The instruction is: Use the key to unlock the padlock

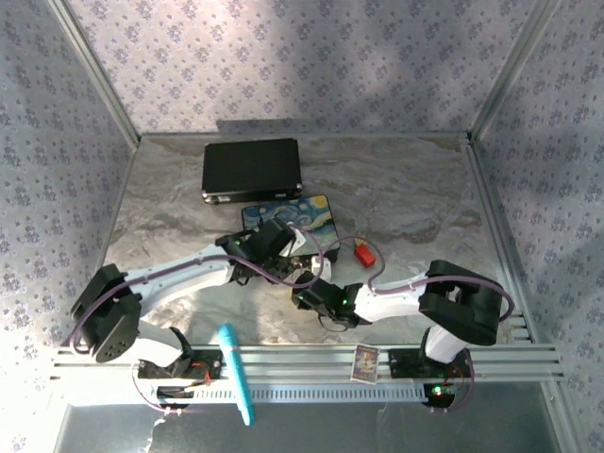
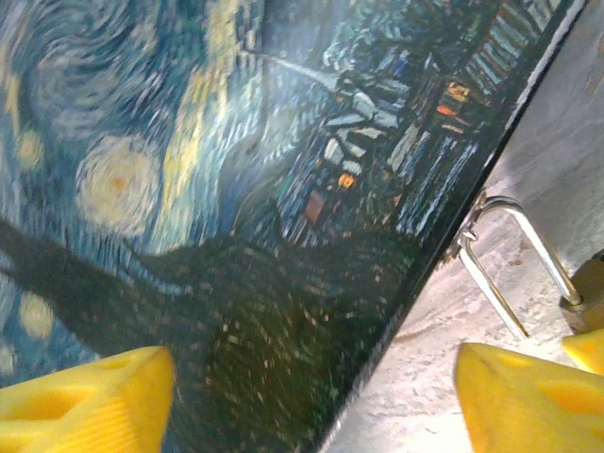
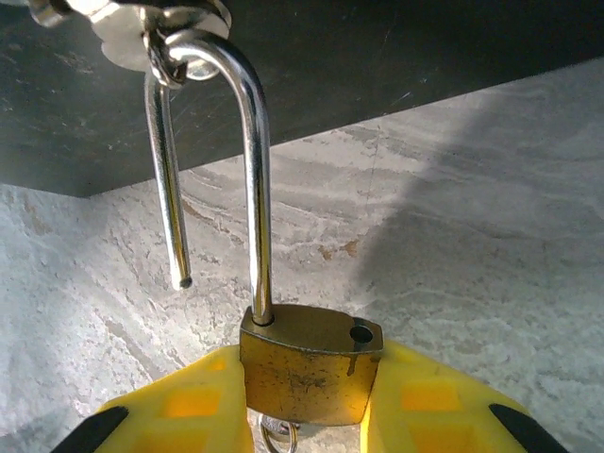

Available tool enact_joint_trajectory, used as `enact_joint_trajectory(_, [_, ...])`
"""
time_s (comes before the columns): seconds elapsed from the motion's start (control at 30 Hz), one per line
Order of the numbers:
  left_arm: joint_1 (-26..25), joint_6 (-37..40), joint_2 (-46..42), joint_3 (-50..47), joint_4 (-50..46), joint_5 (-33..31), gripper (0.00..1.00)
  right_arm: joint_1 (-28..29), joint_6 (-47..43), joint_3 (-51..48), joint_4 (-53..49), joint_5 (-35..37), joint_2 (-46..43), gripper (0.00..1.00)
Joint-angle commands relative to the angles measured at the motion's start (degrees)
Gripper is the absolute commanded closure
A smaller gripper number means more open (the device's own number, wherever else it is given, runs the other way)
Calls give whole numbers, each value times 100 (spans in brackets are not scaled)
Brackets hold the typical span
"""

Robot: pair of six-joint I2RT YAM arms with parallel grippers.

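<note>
Two arms meet at the box, which sits mid-bench toward the far edge; the right gripper is clamped on the padlock by its brass body, seemingly to steady it where it hangs by its shackle from the latch on the box's near side; the shackle's short leg stands clear of its hole, so I judge the lock already sprung; the left gripper is over the lid, fingers wide apart, probably to pin the box; the key seems to sit in the padlock, and a red thing lies just right of the box; bare bench runs from there to the right edge, while a black case crowds the far edge.
</note>
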Motion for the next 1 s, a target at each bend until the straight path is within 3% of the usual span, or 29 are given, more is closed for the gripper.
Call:
enact_joint_trajectory(0.0, [82,898,464,396,-49,41,31,-74,446,-257,441,91,334,78])
enact_joint_trajectory(0.3, [178,1139,993,217,-106,217,50,-137,651,-327,1080,33,609,82])
enact_joint_trajectory(0.97, [141,1169,1328,-197,-19,625,52,-588,1664,-486,2965,591,1188,84])
